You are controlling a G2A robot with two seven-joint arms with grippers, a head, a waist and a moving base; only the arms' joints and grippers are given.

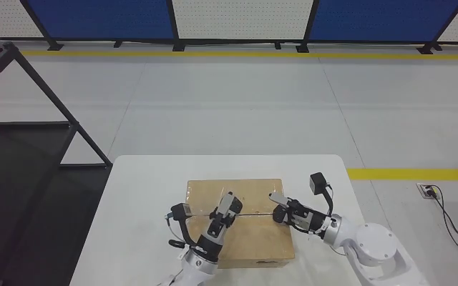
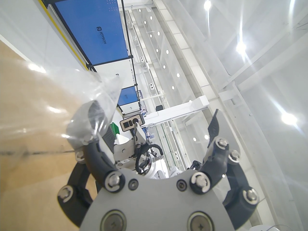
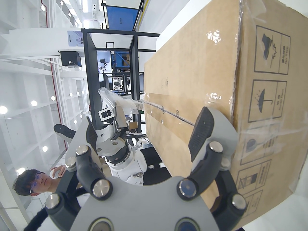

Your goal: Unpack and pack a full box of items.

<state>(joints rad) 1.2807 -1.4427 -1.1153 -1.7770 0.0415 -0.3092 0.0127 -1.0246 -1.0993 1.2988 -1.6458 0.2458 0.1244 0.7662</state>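
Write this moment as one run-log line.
box: closed, taped, on table | left gripper: open, clear film on one finger | right gripper: open, at top seam

box (image 1: 254, 239) flaps shut, contents hidden. Crumpled clear film (image 2: 101, 90) covers one fingertip of left gripper (image 2: 155, 118); can't tell if tape or bag. Left wrist view cuts box at frame edge; in top view, arms mask its near side.

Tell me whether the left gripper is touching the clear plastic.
Touching. The left wrist view shows the crumpled clear plastic draped over one fingertip of the left gripper, whose jaws stand wide open.
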